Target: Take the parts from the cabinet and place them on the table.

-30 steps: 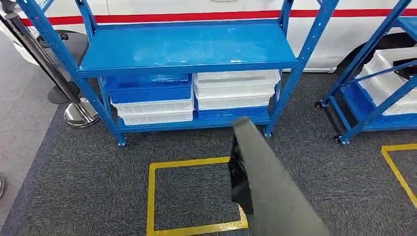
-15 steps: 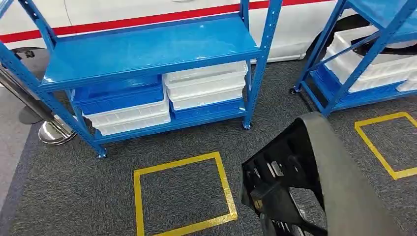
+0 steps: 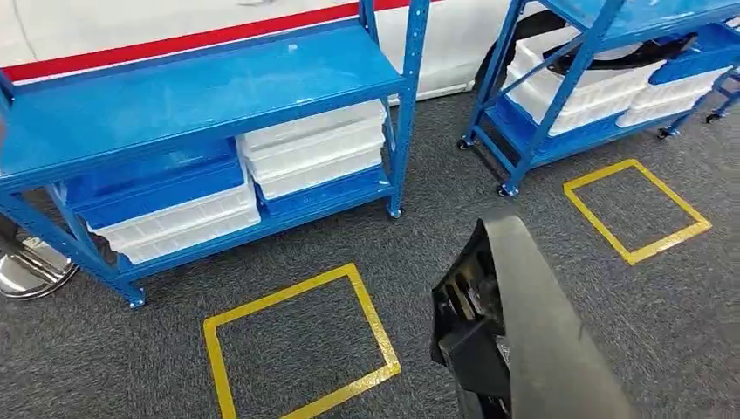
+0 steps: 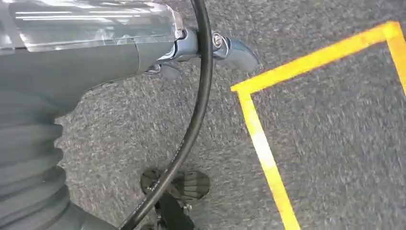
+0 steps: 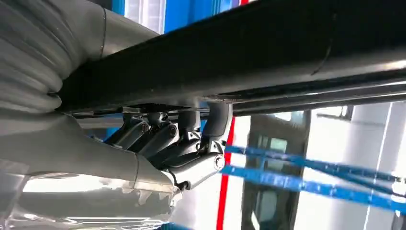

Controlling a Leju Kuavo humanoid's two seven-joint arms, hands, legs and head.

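R hand (image 5: 158,143): fingers (image 5: 165,136) curled tight under a long black part (image 5: 268,52), gripping it from below; the part runs across the whole right wrist view. In the head view the same black part (image 3: 515,332) sits low, right of centre, a grey curved face on top w/ black ribbed structure on its left side, held above the carpet.

L hand (image 4: 210,48): fingers (image 4: 234,50) partly seen, one reaching out straight, nothing seen in them; can't tell how far open. It hangs over grey carpet beside a yellow tape corner (image 4: 253,110), a black cable (image 4: 196,105) crossing in front.

Blue rack (image 3: 201,96) ahead-left, top shelf bare, blue and white bins (image 3: 310,148) stacked on lower shelf. Second blue rack (image 3: 593,52) to the right w/ white bins. Yellow floor square (image 3: 297,340) in front of first rack, another yellow square (image 3: 637,209) near second.
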